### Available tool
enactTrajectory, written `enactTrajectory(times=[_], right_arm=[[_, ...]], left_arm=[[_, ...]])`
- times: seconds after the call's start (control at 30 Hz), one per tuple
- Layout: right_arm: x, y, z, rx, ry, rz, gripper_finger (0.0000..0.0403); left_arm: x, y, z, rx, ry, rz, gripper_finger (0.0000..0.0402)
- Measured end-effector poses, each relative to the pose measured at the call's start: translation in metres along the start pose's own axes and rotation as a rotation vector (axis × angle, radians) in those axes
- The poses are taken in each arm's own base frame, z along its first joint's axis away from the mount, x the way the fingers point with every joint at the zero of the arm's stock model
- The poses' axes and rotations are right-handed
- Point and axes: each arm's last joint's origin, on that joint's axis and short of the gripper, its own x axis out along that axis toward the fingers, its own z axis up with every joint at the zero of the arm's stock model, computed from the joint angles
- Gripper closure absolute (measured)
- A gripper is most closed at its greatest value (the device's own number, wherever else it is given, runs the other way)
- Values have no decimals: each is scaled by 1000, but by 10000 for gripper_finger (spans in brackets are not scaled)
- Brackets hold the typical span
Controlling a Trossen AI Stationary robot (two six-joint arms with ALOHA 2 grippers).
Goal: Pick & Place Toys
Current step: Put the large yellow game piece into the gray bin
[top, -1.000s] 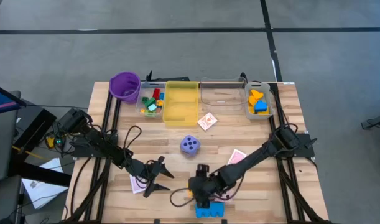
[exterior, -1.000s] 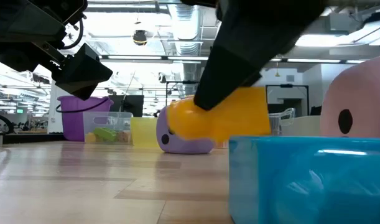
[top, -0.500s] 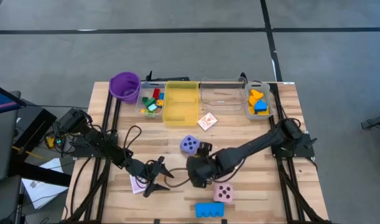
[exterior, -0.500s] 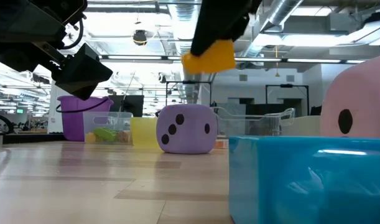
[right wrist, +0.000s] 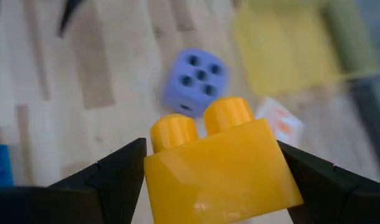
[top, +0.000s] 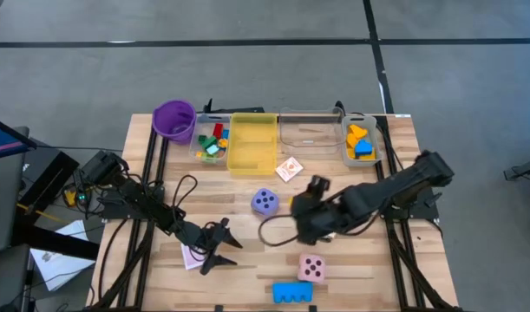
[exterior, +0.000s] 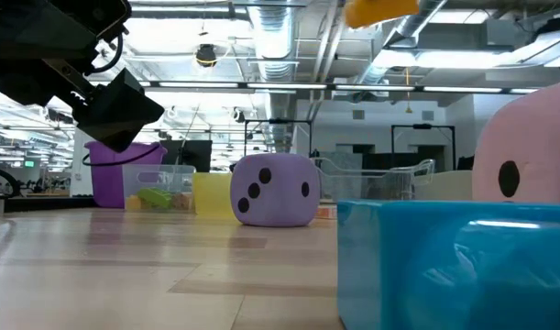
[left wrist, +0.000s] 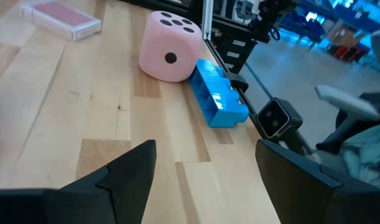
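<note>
My right gripper (top: 301, 215) hangs high over the table's middle, shut on a yellow two-stud brick (right wrist: 222, 163), which also shows at the top of the low view (exterior: 380, 9). Below it the purple die (top: 265, 203) sits on the table. The pink die (top: 311, 269) and a blue brick (top: 292, 293) rest near the front edge. My left gripper (top: 218, 248) waits open, low over the front left, beside a pink card deck (top: 193, 256). My right gripper pinches the yellow brick between its two fingers, one on each end face (right wrist: 153, 177). The fingers (right wrist: 118, 177) slant downward toward the table's left. The brick is lifted clear of the table, studs (right wrist: 202, 124) facing away from the wrist.
Along the far edge stand a purple cup (top: 174, 120), a clear bin of mixed bricks (top: 209, 149), a yellow bin (top: 253, 143), an empty-looking clear bin (top: 312, 130) and a small bin with orange and blue bricks (top: 360, 143). A card (top: 289, 169) lies before the yellow bin.
My right gripper has risen from beside the blue brick at the front edge and swung toward the far right, tipping more steeply downward. The yellow brick went up with it, clear of the table. The pink die, hidden under the arm before, now shows.
</note>
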Motion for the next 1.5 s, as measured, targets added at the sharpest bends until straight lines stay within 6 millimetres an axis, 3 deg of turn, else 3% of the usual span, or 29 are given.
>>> enactTrajectory(times=[0.17, 0.33, 0.53, 0.7, 0.9, 1.07, 1.17, 1.37, 1.5], right_arm=[[-24, -38, -20, 37, -43, -144, 97], [-29, -83, -58, 135, -119, -236, 96], [-14, -137, -111, 334, -262, -371, 96], [6, -168, -155, 517, -325, -531, 96], [33, -185, -195, 746, -318, -645, 96], [52, -192, -211, 838, -277, -733, 95], [56, -196, -214, 838, -242, -757, 81], [59, -202, -212, 853, -229, -781, 15], [59, -206, -209, 849, -243, -792, 19]], left_arm=[[0, 0, 0, -53, 0, 0, 133], [0, 2, 1, -33, -10, 16, 133], [3, 18, 11, 149, -65, 118, 133], [5, 40, 21, 193, -100, 234, 133], [5, 65, 30, 162, -122, 330, 133], [3, 83, 36, 143, -136, 393, 133], [2, 90, 38, 134, -142, 420, 133], [1, 95, 40, 127, -145, 436, 133], [1, 95, 40, 95, -152, 434, 133]])
